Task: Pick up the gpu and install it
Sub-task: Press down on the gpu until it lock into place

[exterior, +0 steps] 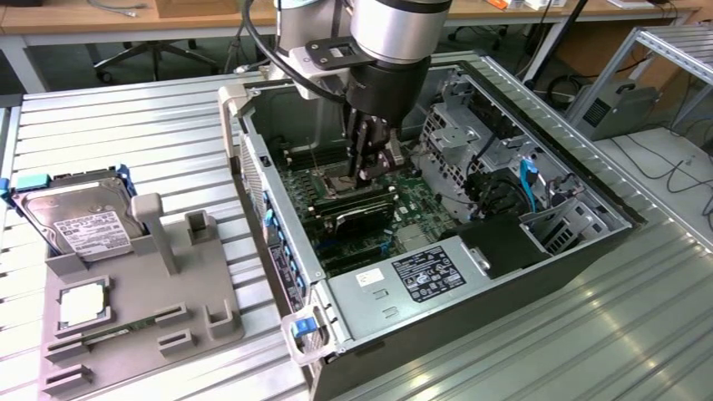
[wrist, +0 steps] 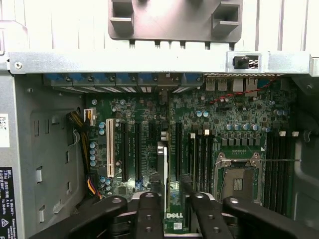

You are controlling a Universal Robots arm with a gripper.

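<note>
My gripper point(exterior: 373, 171) reaches down into the open computer case point(exterior: 579, 196), over the green motherboard point(exterior: 418, 205). It is closing on the top edge of the gpu point(exterior: 362, 219), a slim card whose black face stands upright just above the board. In the wrist view the gpu point(wrist: 162, 167) shows edge-on as a thin pale strip between two long black expansion slots point(wrist: 137, 152). It runs in between the fingers of the gripper point(wrist: 172, 188). I cannot see whether its lower edge sits in a slot.
A grey parts holder point(exterior: 167, 288) at the exterior view's left carries a silver hard drive point(exterior: 78, 219), a processor chip point(exterior: 83, 305) and a thin RAM stick point(exterior: 106, 338). The processor socket point(wrist: 237, 184) and memory slots point(wrist: 276, 169) lie beside the card. Drive cages point(exterior: 462, 138) crowd the case's far side.
</note>
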